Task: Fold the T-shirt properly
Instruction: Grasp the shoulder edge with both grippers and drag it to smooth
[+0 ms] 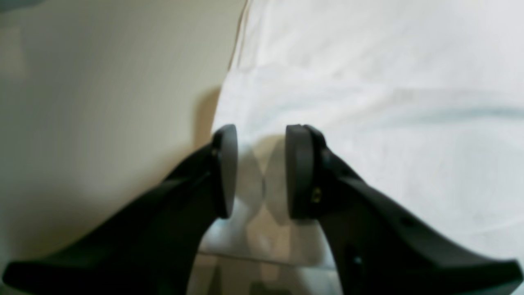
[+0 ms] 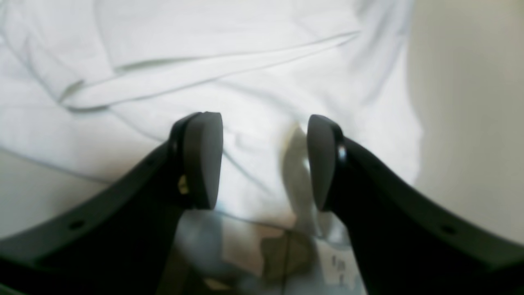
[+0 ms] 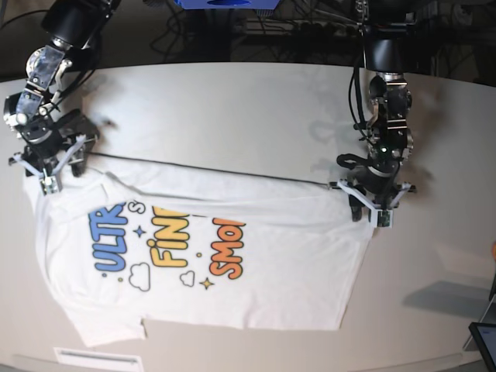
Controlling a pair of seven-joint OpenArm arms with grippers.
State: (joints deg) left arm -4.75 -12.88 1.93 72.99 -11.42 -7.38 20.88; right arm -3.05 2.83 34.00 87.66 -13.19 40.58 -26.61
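White T-shirt (image 3: 209, 263) is laid print-up on the table (image 3: 232, 108), upper edge folded over. Left gripper (image 1: 261, 172) is seen parted above one fabric edge, nothing clamped. Right gripper (image 2: 265, 162) is likewise parted over the opposite edge.

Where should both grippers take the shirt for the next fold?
Probably at the two corners of the far folded edge of the shirt, under the left gripper and the right gripper. Come from above, one finger sliding under the edge. The cloth lies flat on the table, so only its edges give purchase; both grippers are open over it now.
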